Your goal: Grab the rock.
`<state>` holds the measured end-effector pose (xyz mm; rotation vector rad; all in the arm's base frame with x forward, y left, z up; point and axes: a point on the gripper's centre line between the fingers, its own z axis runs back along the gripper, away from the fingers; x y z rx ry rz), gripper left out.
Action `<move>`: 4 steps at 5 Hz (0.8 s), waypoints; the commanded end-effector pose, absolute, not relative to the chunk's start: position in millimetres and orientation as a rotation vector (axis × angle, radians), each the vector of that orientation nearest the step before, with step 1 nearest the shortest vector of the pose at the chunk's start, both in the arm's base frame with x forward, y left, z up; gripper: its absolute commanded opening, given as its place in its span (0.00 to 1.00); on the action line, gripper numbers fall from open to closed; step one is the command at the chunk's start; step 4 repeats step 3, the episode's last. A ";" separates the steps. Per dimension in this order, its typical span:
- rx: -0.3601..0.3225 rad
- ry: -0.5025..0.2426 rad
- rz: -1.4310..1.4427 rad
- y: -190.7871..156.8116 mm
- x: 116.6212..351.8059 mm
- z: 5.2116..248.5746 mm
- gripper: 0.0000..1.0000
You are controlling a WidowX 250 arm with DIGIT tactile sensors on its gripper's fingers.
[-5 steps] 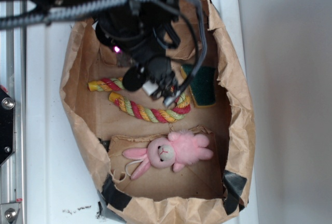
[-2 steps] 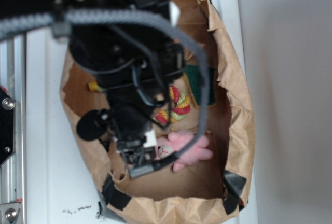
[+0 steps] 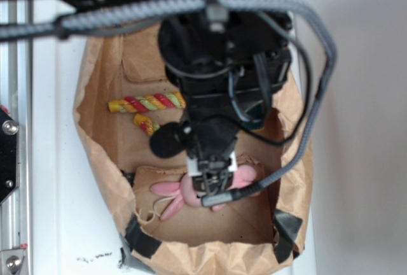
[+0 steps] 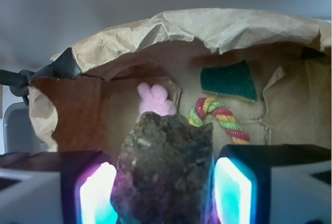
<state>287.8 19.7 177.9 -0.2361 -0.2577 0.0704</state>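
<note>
Wrist view shows the rock (image 4: pixel 165 175) wedged between the gripper (image 4: pixel 165 193) fingers (image 4: pixel 96 195), which close against both its sides. Exterior view has the gripper (image 3: pixel 210 183) above the pink bunny (image 3: pixel 184 192), over the paper bag (image 3: pixel 95 141) near the worktop's front edge.

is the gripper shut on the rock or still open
Shut on it. In the wrist view the rock fills the gap of the gripper, both lit fingers against its sides, above the bag.
</note>
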 end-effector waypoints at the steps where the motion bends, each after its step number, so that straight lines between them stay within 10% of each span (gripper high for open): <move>1: -0.187 -0.366 0.028 44.9 263.4 183.3 0.00; 4: -0.175 -0.374 0.071 44.0 258.4 181.0 0.00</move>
